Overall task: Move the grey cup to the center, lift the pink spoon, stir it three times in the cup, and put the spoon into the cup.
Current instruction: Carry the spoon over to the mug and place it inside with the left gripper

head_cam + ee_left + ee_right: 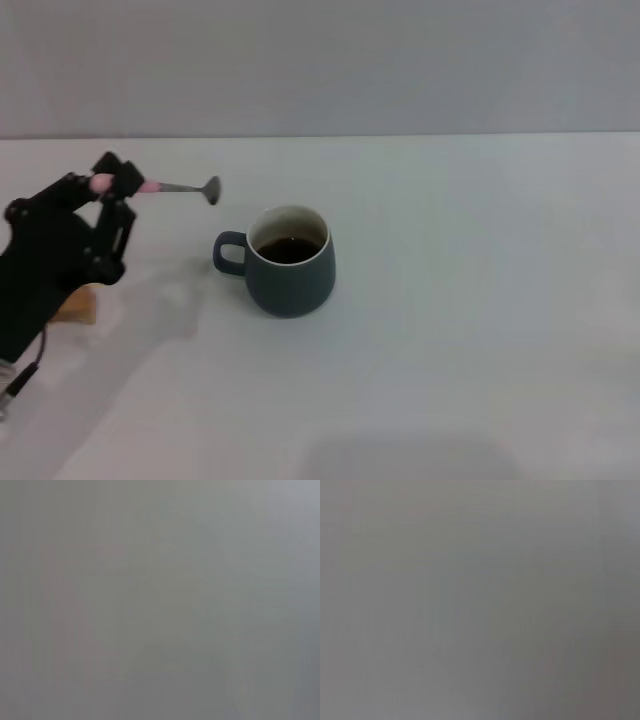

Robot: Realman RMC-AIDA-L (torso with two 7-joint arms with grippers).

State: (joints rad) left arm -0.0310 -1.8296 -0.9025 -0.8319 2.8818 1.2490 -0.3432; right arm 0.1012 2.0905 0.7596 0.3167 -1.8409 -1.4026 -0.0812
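The grey cup (pixel 290 262) stands upright near the middle of the white table in the head view, its handle pointing left and dark liquid inside. Left of it and above the table, my left gripper (pixel 118 183) is shut on the pink spoon (pixel 170 186) by its pink handle. The spoon lies roughly level, its metal bowl pointing right toward the cup, still short of the rim. The right gripper is out of view. Both wrist views show only a plain grey blur.
A light tan wooden block (pixel 78 305) lies on the table at the left, partly hidden under my left arm. The white table (pixel 480 330) stretches to the right and front of the cup.
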